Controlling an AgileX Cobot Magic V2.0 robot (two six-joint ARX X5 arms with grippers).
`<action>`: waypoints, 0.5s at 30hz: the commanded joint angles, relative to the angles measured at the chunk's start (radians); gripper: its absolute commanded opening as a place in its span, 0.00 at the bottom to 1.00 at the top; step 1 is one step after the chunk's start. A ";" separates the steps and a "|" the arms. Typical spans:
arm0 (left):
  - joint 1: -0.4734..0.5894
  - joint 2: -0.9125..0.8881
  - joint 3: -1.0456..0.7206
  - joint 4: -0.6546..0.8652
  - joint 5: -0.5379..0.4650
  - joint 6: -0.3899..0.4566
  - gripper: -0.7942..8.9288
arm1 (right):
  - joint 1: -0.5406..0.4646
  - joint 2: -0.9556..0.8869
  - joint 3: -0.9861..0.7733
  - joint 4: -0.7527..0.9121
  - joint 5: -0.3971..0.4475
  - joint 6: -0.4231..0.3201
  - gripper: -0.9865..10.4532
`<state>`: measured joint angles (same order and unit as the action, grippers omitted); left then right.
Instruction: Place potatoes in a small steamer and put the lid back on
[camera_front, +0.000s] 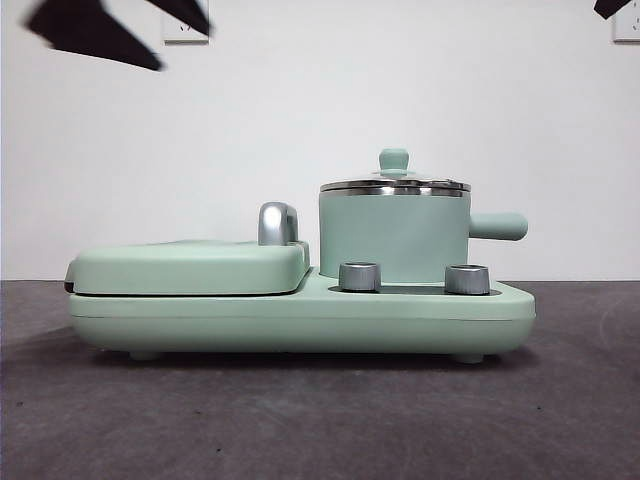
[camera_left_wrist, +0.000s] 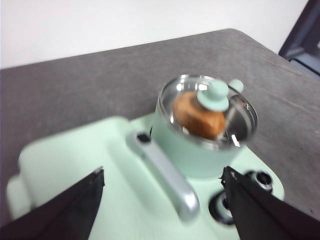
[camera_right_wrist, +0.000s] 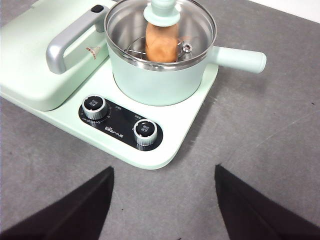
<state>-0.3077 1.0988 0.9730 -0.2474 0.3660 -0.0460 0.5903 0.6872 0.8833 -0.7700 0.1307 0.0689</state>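
1. Front view shows the lid (camera_front: 395, 184) seated level on the small steamer (camera_front: 394, 236), which stands on the mint cooker base (camera_front: 300, 318) beside the flat griddle lid (camera_front: 190, 266).
2. Through the glass, both wrist views show the potato (camera_right_wrist: 161, 44) lying inside the pot on a wire rack (camera_right_wrist: 137, 51).
3. Left gripper (camera_left_wrist: 162, 182) hangs spread and empty above the griddle side; right gripper (camera_right_wrist: 164, 177) hangs likewise spread and empty over the table (camera_right_wrist: 270, 125), near the dials (camera_right_wrist: 120, 120).
4. The task looks finished; the sensible step is lifting both arms clear without brushing the knob (camera_front: 394, 160) or the side handle (camera_front: 497, 226).
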 joint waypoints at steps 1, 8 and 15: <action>0.016 -0.103 -0.131 -0.008 0.005 -0.088 0.46 | 0.010 0.004 0.006 0.006 0.000 0.014 0.36; 0.040 -0.297 -0.311 -0.109 0.000 -0.184 0.46 | 0.010 0.004 0.006 0.005 -0.001 0.014 0.36; 0.038 -0.322 -0.312 -0.179 0.001 -0.206 0.42 | 0.010 -0.005 0.007 0.010 0.000 0.014 0.30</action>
<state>-0.2661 0.7715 0.6514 -0.4355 0.3656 -0.2382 0.5903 0.6804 0.8833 -0.7677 0.1303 0.0696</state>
